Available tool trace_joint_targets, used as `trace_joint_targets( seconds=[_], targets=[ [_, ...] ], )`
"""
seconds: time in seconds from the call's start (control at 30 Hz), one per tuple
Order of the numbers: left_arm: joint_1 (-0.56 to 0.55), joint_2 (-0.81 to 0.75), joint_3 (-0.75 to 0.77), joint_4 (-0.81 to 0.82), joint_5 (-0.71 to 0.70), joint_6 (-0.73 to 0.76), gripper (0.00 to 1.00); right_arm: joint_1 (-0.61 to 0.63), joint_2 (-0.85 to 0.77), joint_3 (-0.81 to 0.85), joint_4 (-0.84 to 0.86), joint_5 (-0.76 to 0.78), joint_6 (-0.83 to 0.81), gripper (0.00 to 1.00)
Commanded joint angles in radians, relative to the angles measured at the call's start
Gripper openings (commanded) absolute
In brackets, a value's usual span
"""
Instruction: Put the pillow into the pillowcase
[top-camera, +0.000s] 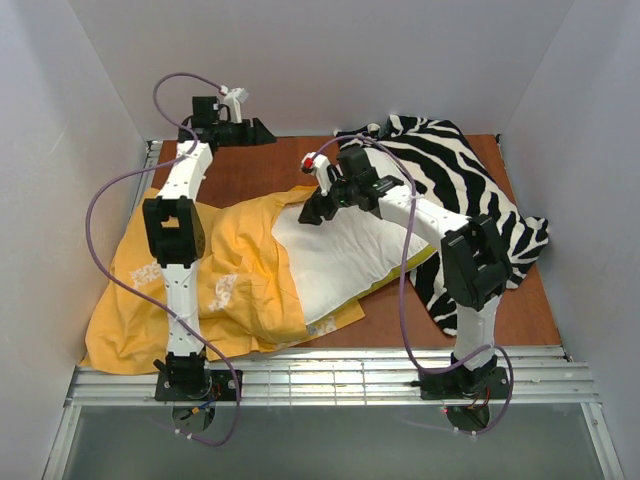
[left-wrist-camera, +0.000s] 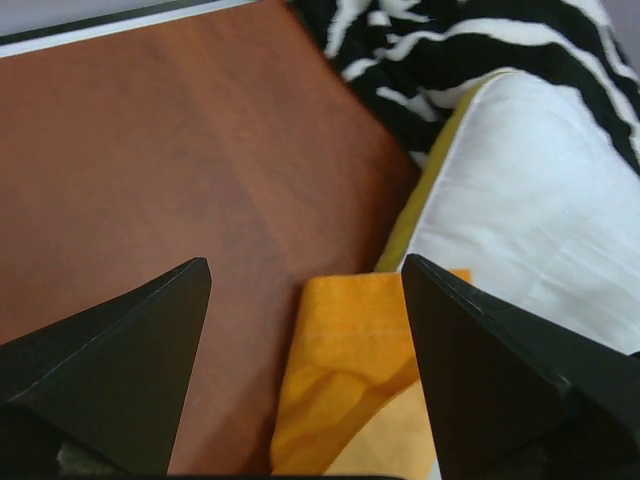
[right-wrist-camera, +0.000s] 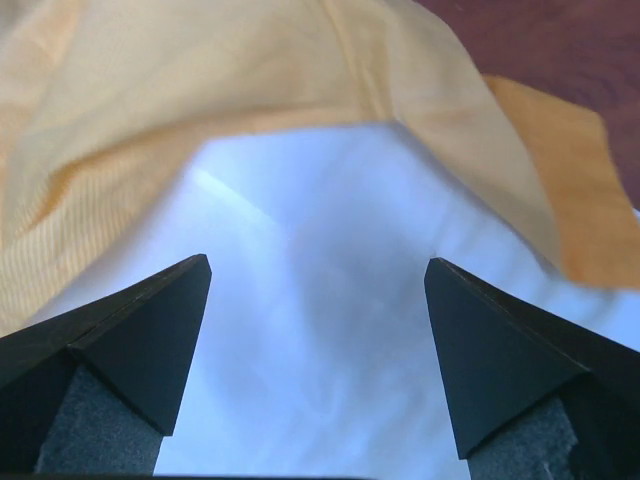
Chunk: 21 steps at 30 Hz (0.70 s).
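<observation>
The white pillow (top-camera: 345, 255) lies mid-table with its left end inside the mouth of the orange-yellow pillowcase (top-camera: 200, 290), which spreads to the left. Its yellow-green edge band shows in the left wrist view (left-wrist-camera: 425, 190). My right gripper (top-camera: 318, 210) is open and empty just above the pillow's far end, next to the case's edge; its view shows the white pillow (right-wrist-camera: 320, 330) between the fingers and the case's mouth (right-wrist-camera: 250, 70) ahead. My left gripper (top-camera: 262, 132) is open and empty, raised at the back over bare table, looking at a corner of the pillowcase (left-wrist-camera: 350, 370) and the pillow (left-wrist-camera: 540, 210).
A black-and-white zebra-striped cloth (top-camera: 470, 190) lies under and behind the pillow at the right, also in the left wrist view (left-wrist-camera: 420, 60). The brown table (top-camera: 270, 175) is walled by white panels. A metal rail (top-camera: 330, 375) runs along the near edge.
</observation>
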Motion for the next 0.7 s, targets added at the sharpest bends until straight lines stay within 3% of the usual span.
trace_joint_targets(
  seconds=[0.0, 0.1, 0.13, 0.27, 0.37, 0.5, 0.57, 0.67],
  targets=[
    [0.049, -0.244, -0.041, -0.166, -0.180, 0.111, 0.74, -0.006, -0.134, -0.023, -0.274, 0.069, -0.218, 0.82],
    [0.052, -0.431, -0.326, -0.217, -0.272, 0.181, 0.74, -0.002, -0.222, -0.113, -0.368, 0.069, -0.272, 0.82],
    [0.052, -0.577, -0.517, -0.214, -0.300, 0.192, 0.74, 0.007, -0.258, -0.138, -0.386, 0.081, -0.294, 0.82],
    [0.052, -0.817, -0.843, -0.284, -0.338, 0.206, 0.74, 0.027, -0.335, -0.274, -0.429, 0.111, -0.300, 0.83],
    [0.048, -0.898, -0.978, -0.338, -0.323, 0.189, 0.70, 0.031, -0.360, -0.333, -0.458, 0.120, -0.283, 0.83],
    [0.020, -0.897, -1.153, -0.294, -0.321, 0.145, 0.62, 0.031, -0.381, -0.371, -0.484, 0.114, -0.276, 0.83],
    [-0.004, -0.855, -1.170, -0.263, -0.301, 0.104, 0.53, 0.033, -0.386, -0.387, -0.501, 0.108, -0.288, 0.83],
    [-0.040, -0.727, -1.123, -0.164, -0.283, 0.080, 0.49, 0.034, -0.371, -0.411, -0.505, 0.115, -0.294, 0.83]
  ],
)
